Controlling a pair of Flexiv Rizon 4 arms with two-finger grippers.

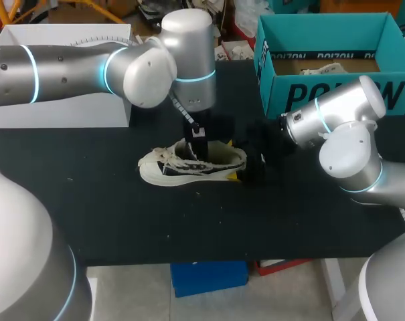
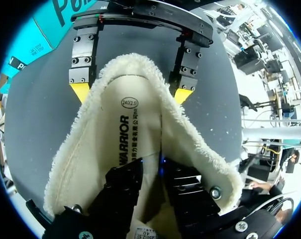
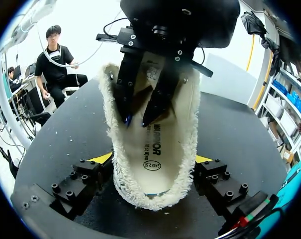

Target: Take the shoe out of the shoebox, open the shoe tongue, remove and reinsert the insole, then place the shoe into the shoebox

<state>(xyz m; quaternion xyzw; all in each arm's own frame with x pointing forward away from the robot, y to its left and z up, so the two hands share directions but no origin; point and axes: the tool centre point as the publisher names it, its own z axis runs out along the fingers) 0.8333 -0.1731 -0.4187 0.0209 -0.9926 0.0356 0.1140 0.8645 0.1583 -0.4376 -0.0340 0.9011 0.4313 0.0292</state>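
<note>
Our shoe (image 1: 189, 164) lies upright near the box (image 1: 276, 87), toe pointing away from it. Our right gripper (image 3: 152, 159) clamps the heel, and our left gripper (image 2: 159, 168) sits slightly apart inside.

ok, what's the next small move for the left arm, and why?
Probably nip the insole with the left pincer and ease it up. The shoe is out on the table, the right pincer clamps its heel from both sides, the insole lies flat inside, and the left pincer sits down in the opening over it.
</note>
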